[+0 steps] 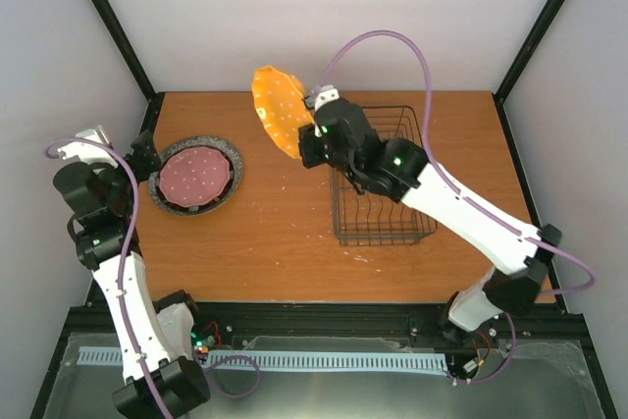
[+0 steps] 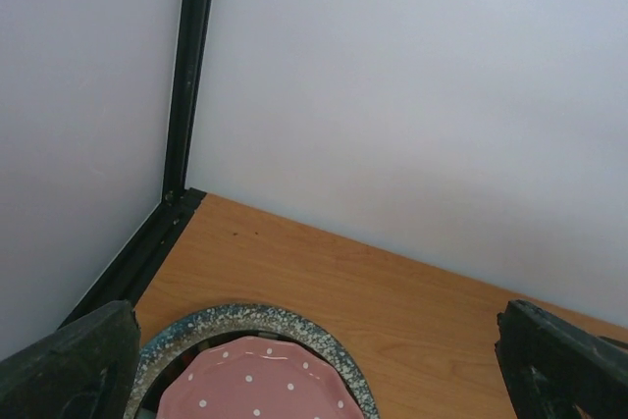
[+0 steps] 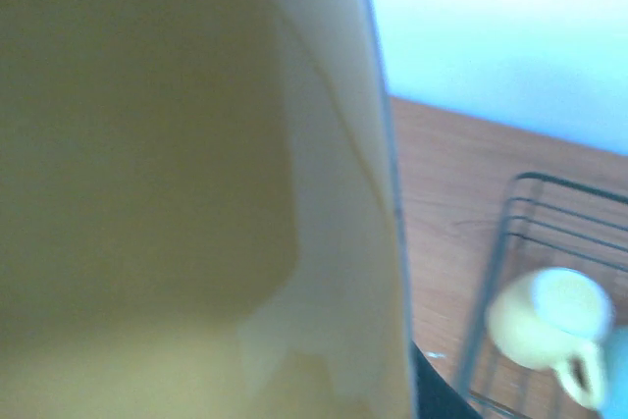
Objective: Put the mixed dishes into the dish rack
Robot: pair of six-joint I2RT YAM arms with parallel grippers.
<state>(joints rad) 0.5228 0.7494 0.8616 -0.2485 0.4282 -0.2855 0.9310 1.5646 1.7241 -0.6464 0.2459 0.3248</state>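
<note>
Two plates wait on the left part of the wooden table (image 1: 285, 242). The maroon-pink speckled plate (image 1: 194, 174) lies flat inside the larger grey speckled plate (image 1: 228, 186). The left gripper (image 1: 149, 162) stands just beside their left rim, jaws spread wide, with nothing between them.

On the right, the dish rack (image 1: 385, 240) already holds the yellow handled mug (image 3: 549, 326), which the right wrist view shows inside the wire wall. Farther back, the right gripper (image 1: 310, 139) pinches the orange-yellow plate (image 1: 277, 110) at its rim. It holds the plate in the air, on edge, just outside the far left corner of the rack.

I judge that the step in hand is the loading of this plate. The next move calls for carrying it to the right above the rack wall and keeping it upright. It should then go down so that its edge enters between two rows of tines, not on top of them and not on the mug.

About edges: the raised left wall of the rack stands between the plate and the tines, so the plate must pass over it. Bare table lies between the stacked plates and the rack, which gives good room there. Behind the held plate the white back wall (image 1: 392, 17) is near, so there is little room to swing backward. The small pale green bowl I cannot find with certainty.
</note>
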